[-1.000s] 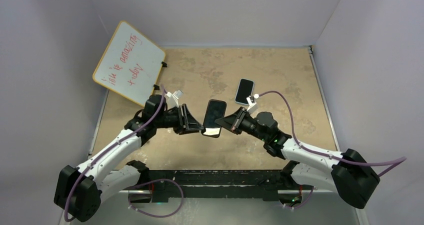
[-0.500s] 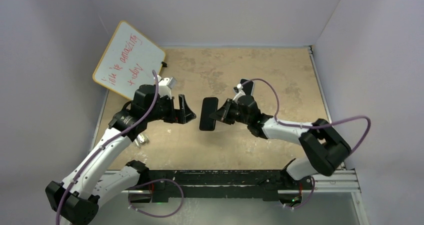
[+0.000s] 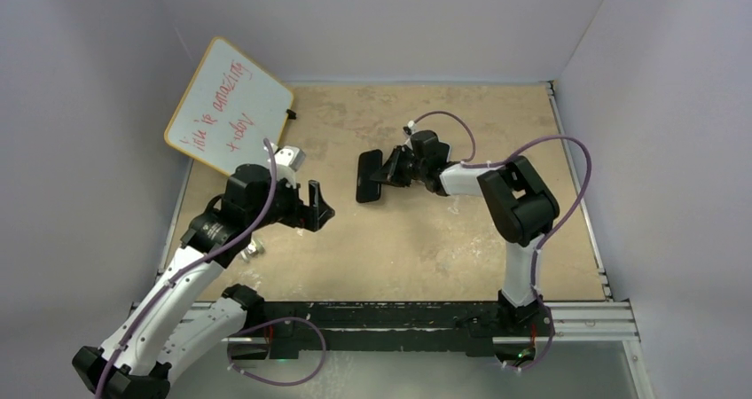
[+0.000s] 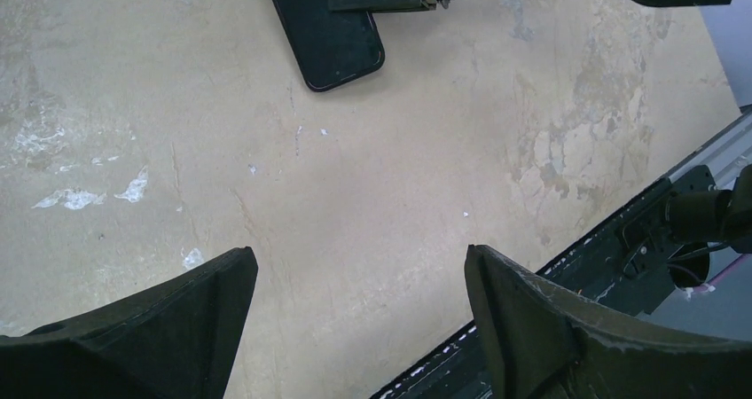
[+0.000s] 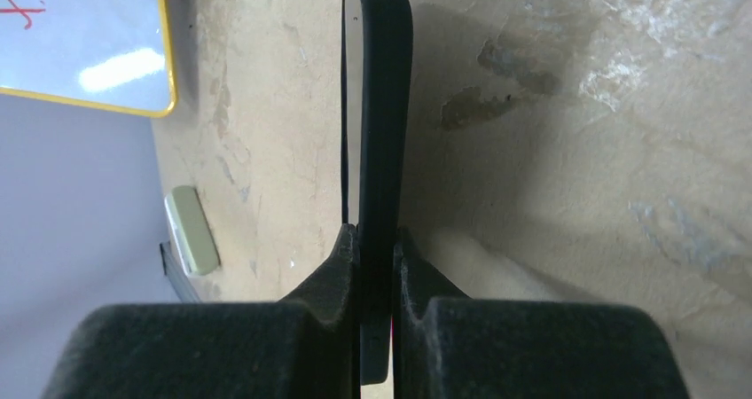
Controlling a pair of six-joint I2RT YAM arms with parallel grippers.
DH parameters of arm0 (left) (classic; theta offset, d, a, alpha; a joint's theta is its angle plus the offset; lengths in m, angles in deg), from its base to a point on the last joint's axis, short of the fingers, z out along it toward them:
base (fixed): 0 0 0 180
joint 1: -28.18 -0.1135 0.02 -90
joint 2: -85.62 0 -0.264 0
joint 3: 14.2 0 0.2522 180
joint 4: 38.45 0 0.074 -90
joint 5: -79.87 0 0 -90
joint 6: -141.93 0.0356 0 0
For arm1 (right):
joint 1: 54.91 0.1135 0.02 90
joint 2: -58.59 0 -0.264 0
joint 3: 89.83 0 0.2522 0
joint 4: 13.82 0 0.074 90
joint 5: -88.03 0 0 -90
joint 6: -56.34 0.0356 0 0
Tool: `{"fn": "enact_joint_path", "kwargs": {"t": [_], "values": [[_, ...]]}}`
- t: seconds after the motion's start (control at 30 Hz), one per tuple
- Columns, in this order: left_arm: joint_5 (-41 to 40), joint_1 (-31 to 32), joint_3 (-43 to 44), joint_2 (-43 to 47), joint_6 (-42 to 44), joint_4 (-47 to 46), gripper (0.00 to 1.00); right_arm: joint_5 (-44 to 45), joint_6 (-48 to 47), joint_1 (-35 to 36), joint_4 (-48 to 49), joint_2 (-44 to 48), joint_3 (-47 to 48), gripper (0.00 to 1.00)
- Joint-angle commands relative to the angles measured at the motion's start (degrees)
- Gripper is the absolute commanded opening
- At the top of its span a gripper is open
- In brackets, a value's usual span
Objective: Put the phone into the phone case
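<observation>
The right gripper (image 3: 383,172) reaches over the middle of the bench toward the far edge. Its two fingers are pinched on one long side of the black flat rectangular phone (image 3: 368,177), which juts from the claw toward the left edge. Gripping it by the long side leaves most of the body free, which I judge suits laying it down or offering it up to a case. The left gripper (image 3: 317,206) hangs closer to the left edge, well apart from the phone, with its claw spread wide and empty. It looks parked out of the way with its camera aimed at the work. A white board with a yellow rim and red writing (image 3: 229,111) leans at the far left corner.

The overhead view gives the layout but shows the phone only as a dark bar. The right wrist view shows it edge-on, with a glossy face on one side, a matt black back on the other, and both fingers tight against it. Its shadow falls close beside it on the tan bench top (image 5: 567,151), though I cannot tell whether it touches. That view also catches a pale green oblong block (image 5: 191,230) toward the left edge. The left wrist view shows the broad face with a raised lip around it, perhaps a phone case already fitted; no separate case shows in any view
</observation>
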Motion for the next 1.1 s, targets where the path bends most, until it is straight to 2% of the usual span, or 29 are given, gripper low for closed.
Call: {"fn": "enact_joint_path", "kwargs": {"t": [0.0,0.07,0.27,0.43,0.7,0.9,1.07], "values": [[-0.6,-0.3,-0.1,-0.7,1.7,-1.9,0.91,-3.9,-3.9,-1.6,-2.6,-2.8,5.4,0.03],[-0.3,-0.2,-0.2,-0.8,1.8,-2.1,0.91,-3.4,-4.4,-2.0,-4.0,-3.5,6.4,0.11],[0.3,-0.2,-0.3,-1.0,1.9,-2.3,0.91,-2.2,-5.5,-3.7,-9.1,-3.2,8.5,0.49],[0.5,-0.2,-0.1,-0.3,2.1,-2.4,0.92,-0.5,-8.1,-5.0,-18.8,-1.7,12.2,0.62],[-2.7,-0.2,2.0,-2.1,1.1,-0.6,0.96,3.0,-13.6,-5.1,-29.9,6.6,11.3,0.97],[-2.6,-0.2,5.4,-4.6,-2.9,-0.5,0.98,5.1,-15.0,-5.1,-32.1,20.8,3.3,0.99],[-2.4,-0.2,5.4,-2.4,-5.5,-5.6,0.99,7.6,-16.0,-5.1,-36.5,34.2,-1.8,0.99]]}}
